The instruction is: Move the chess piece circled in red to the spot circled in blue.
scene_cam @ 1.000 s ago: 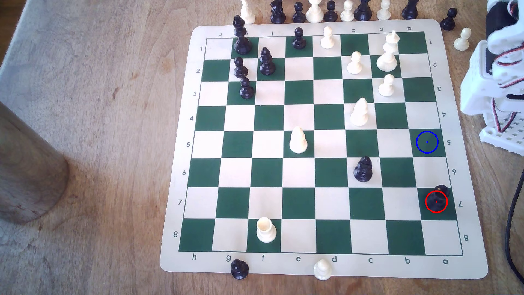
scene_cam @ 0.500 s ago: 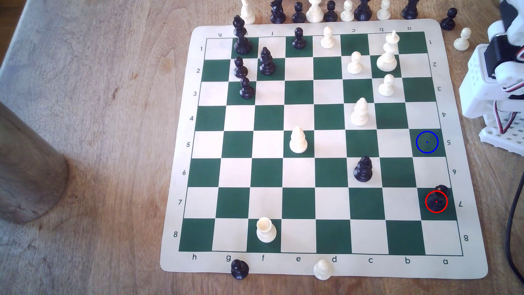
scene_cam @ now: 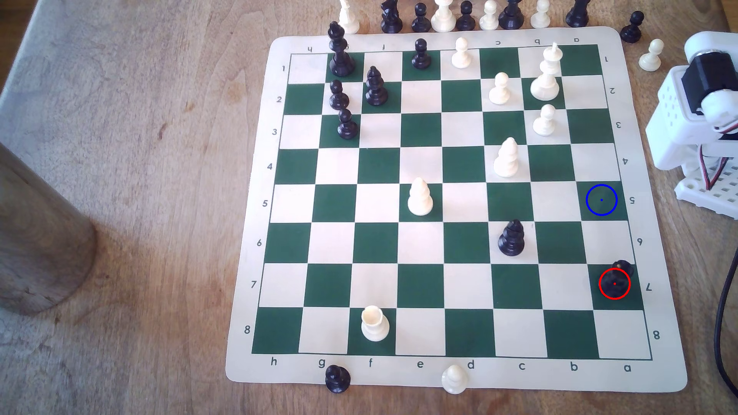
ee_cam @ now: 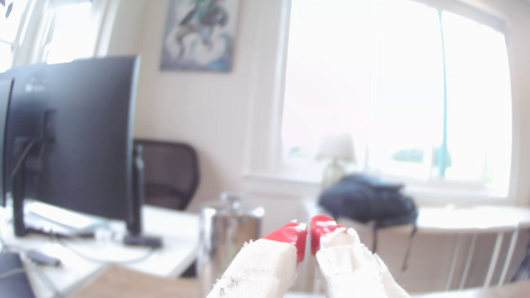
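The chess piece, a squat black rook, stands ringed in red on a green square near the board's edge at the exterior view's right. Two squares further back along that same edge column lies the spot, a bare green square with a blue ring and dot. The white arm stands off the board at the exterior view's right, well back from both. In the wrist view my gripper points out at the room, its red-tipped fingers nearly touching with nothing between them.
A black bishop stands a few squares toward the exterior view's left of the rook. White pieces stand further back. A metal cylinder sits on the table at the left, a black cable at the right. Captured pieces line the far edge.
The arm's upper links at the exterior view's right have swung up and back toward the frame edge. No chess piece has moved.
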